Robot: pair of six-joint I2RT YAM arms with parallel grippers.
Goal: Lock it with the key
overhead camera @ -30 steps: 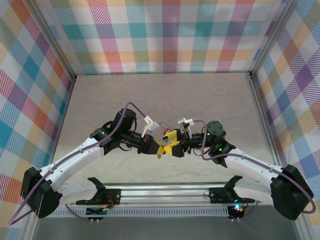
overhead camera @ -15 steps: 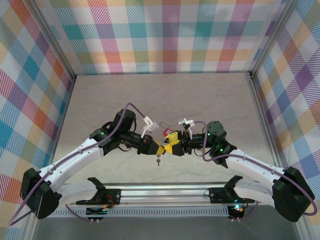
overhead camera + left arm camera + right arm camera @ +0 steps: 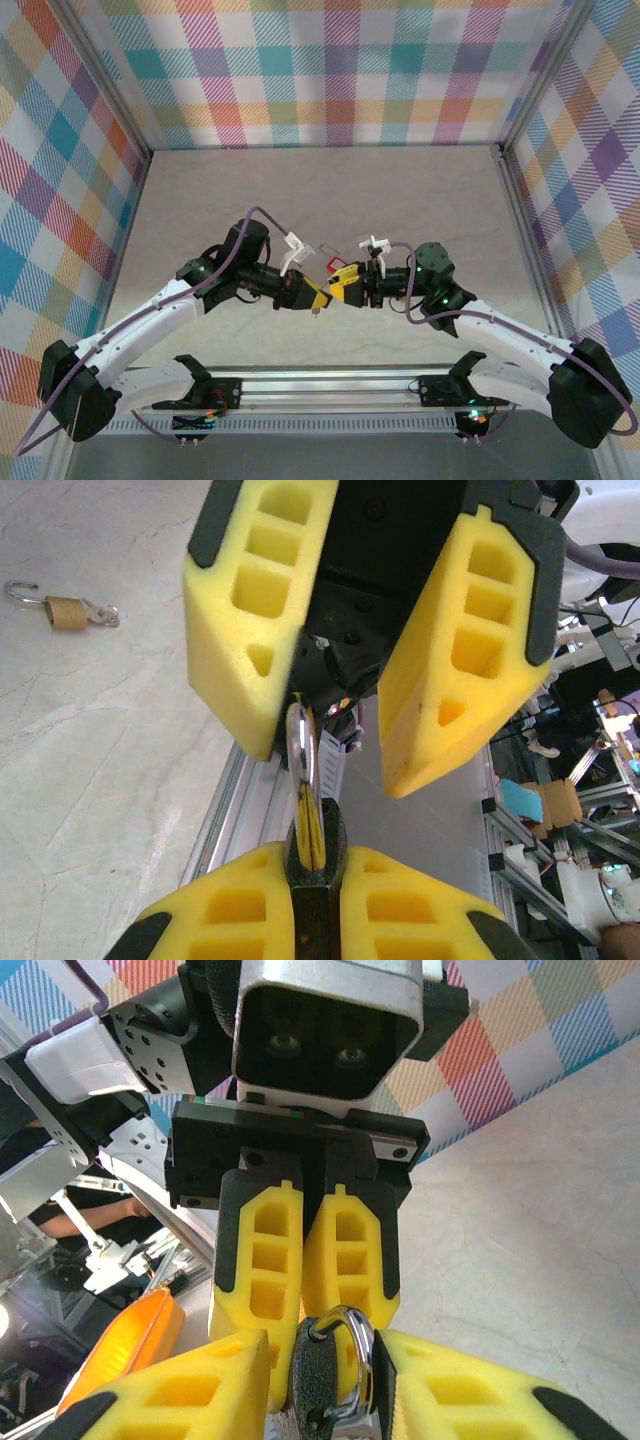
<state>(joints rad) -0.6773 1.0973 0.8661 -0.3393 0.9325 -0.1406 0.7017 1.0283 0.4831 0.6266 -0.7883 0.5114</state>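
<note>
Pinching dark piece (image 3: 318, 1370) edge-on: left gripper (image 3: 316, 858), pads pressed tight, above middle of table (image 3: 110, 780). Silver loop (image 3: 300, 742) rises between spread fingers of right gripper (image 3: 340, 765), unclamped. Padlock body or key head: cannot tell, lower part cut off. Brass padlock (image 3: 65, 611) with keys lies on table, face too small to read.

Left gripper (image 3: 315, 865) and right gripper (image 3: 335, 765) pads (image 3: 250, 610) yellow foam, black-backed. Held padlock (image 3: 315, 1380) black, shackle (image 3: 361, 1350) silver. Brass padlock (image 3: 65, 611) tan (small, far off). Table (image 3: 300, 200) beige, marbled. Walls (image 3: 330, 70) pastel plaid. Cables (image 3: 250, 215) purple.
</note>
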